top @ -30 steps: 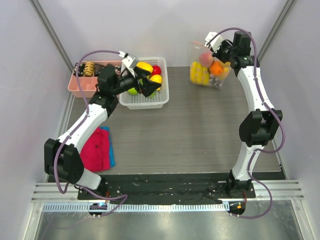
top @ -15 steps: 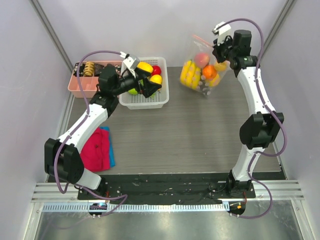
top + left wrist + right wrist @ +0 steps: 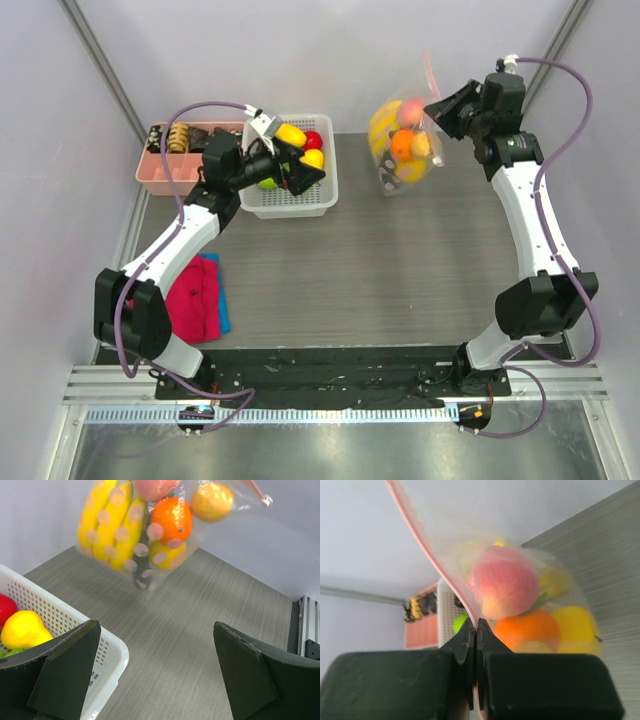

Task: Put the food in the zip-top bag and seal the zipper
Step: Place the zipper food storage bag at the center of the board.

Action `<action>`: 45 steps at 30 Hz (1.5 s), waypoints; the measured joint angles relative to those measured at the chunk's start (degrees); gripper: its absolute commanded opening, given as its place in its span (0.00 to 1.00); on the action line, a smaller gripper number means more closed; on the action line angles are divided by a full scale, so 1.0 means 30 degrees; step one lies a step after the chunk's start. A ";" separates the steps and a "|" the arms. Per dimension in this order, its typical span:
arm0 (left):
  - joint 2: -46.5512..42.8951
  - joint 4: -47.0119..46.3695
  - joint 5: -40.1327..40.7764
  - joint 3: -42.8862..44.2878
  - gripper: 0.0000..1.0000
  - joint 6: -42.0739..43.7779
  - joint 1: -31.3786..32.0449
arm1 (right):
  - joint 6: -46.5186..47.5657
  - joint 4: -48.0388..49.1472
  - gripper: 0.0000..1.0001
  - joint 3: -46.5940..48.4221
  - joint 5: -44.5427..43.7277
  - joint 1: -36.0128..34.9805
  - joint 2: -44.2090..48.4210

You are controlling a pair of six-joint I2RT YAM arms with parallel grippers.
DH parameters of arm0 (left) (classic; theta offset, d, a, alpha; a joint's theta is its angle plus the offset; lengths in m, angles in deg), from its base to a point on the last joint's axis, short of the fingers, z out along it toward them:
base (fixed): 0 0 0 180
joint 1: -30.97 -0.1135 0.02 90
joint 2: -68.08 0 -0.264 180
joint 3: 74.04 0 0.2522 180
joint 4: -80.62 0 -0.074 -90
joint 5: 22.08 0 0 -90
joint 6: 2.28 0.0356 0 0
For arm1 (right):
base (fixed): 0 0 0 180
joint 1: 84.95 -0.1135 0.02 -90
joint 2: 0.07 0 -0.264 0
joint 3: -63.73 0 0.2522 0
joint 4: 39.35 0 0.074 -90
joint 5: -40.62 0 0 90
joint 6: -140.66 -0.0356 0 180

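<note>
The clear polka-dot zip-top bag (image 3: pixel 400 140) hangs at the back of the table with bananas, an orange, a peach and a lemon inside. My right gripper (image 3: pixel 441 106) is shut on its mouth edge. In the right wrist view the jaws (image 3: pixel 476 626) pinch the pink zipper strip (image 3: pixel 420 545), with the peach (image 3: pixel 505 587) and orange (image 3: pixel 530 627) just beyond. My left gripper (image 3: pixel 306 176) is open and empty over the white basket's right end. In the left wrist view (image 3: pixel 156 665) it faces the bag (image 3: pixel 145 525).
The white slatted basket (image 3: pixel 290 203) at back centre-left holds yellow, red and green toy fruit; its corner (image 3: pixel 107 652) shows in the left wrist view. A pink divided tray (image 3: pixel 165 175) with brown snacks stands to its left. A red cloth (image 3: pixel 195 295) lies at front left.
My right arm has swung out to the right and raised the bag by its mouth; the bag shifted slightly left and now hangs. My left gripper stayed over the basket.
</note>
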 measured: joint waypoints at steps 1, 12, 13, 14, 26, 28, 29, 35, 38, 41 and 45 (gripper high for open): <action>0.0000 -0.0007 -0.0015 0.0029 1.00 -0.0036 0.0000 | -0.1311 0.0350 0.01 -0.0896 -0.0495 -0.0036 0.0408; 0.0058 -0.0015 -0.0087 0.0248 1.00 -0.0707 0.0000 | -0.9333 0.2390 0.01 -0.8029 -0.8998 -0.2135 0.4342; 0.0058 -0.0015 -0.0080 0.0240 1.00 -0.0831 0.0000 | -0.9734 0.2353 0.01 -0.8043 -1.0040 -0.2528 0.4495; 0.0058 -0.0015 -0.0080 0.0248 1.00 -0.0903 0.0000 | -1.0214 0.2353 0.01 -0.8029 -1.1016 -0.2849 0.4648; 0.1093 0.0007 -0.0066 0.1027 1.00 -0.1596 0.0000 | -1.2131 0.4284 0.01 -0.4371 -1.7588 -0.3381 -0.0080; 0.1377 0.0007 -0.0058 0.1319 1.00 -0.1683 0.0000 | -1.1570 0.6127 0.01 -0.2484 -1.8076 -0.3264 -0.2310; 0.1494 0.0015 -0.0066 0.1443 1.00 -0.1749 0.0000 | -1.1169 0.6951 0.01 -0.1508 -1.8272 -0.3198 -0.3381; 0.1639 0.0124 -0.0066 0.1574 1.00 -0.1865 0.0000 | -0.9901 0.9916 0.01 0.2368 -1.8680 -0.2426 -0.7242; 0.1647 0.0131 -0.0066 0.1574 1.00 -0.1872 0.0000 | -1.0105 1.0586 0.01 0.1814 -1.8848 -0.2091 -0.7424; 0.1639 0.0146 -0.0036 0.1574 1.00 -0.1807 0.0000 | -1.0710 1.1125 0.01 -0.1457 -1.8804 -0.1829 -0.6317; 0.1639 0.0182 0.0087 0.1515 1.00 -0.1741 0.0000 | -1.2036 1.0564 0.01 -0.7366 -1.8294 -0.1785 -0.4175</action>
